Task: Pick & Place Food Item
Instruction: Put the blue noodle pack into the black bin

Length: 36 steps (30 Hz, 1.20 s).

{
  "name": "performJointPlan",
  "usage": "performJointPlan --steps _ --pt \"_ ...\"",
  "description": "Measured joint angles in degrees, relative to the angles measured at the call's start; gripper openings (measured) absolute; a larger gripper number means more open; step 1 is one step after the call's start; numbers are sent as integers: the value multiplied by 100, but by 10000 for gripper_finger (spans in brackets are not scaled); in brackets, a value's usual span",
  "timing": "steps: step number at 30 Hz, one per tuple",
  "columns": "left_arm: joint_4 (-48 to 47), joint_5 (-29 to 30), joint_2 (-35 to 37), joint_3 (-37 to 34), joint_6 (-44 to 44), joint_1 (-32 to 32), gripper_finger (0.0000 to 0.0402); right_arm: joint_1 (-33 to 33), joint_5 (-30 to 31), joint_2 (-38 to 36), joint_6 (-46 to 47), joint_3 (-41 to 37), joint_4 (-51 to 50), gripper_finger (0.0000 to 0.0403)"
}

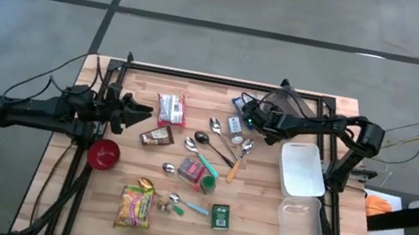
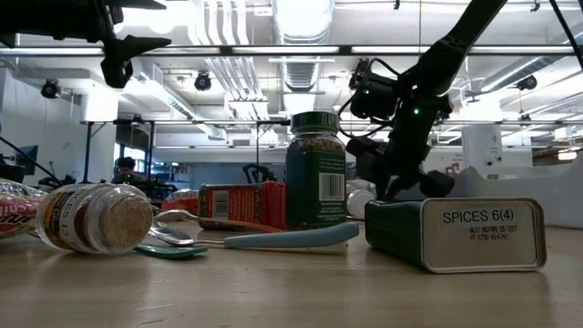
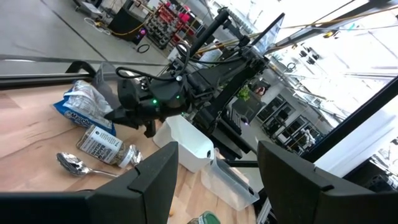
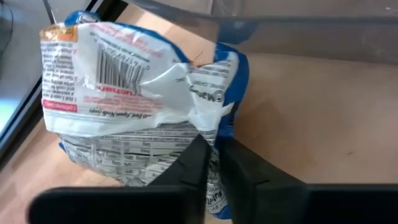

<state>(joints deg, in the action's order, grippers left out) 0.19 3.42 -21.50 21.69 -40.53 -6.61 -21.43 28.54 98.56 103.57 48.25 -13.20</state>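
Note:
A crumpled blue-and-white food packet lies on the wooden table near its far right corner; the left wrist view shows it too. My right gripper is down at the packet and shut on it. My left gripper hovers open above the table's left side, holds nothing and points level toward the right arm. My right gripper pinches a crumpled fold at the packet's near edge between its two fingers. The fingers slant down at it from the table's right side. The packet's body lies on the table beyond the fingertips.
A white tub and a clear tub stand at the right edge. A small jar and several spoons lie close beside the packet. A red bowl, snack bags, and a green spice tin lie farther off.

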Motion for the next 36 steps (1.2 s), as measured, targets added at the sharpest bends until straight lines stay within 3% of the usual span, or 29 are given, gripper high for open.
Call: performJointPlan --steps 8,29,36 --pt "0 0 -2 0 -2 0 220 20 -276 -196 -695 -4 69 13" --pt "2 22 -2 -28 -44 0 220 4 -265 -1870 -6114 225 124 11" --pt "0 24 -9 -31 -133 -2 220 -6 265 -2386 -6485 583 -1162 11"
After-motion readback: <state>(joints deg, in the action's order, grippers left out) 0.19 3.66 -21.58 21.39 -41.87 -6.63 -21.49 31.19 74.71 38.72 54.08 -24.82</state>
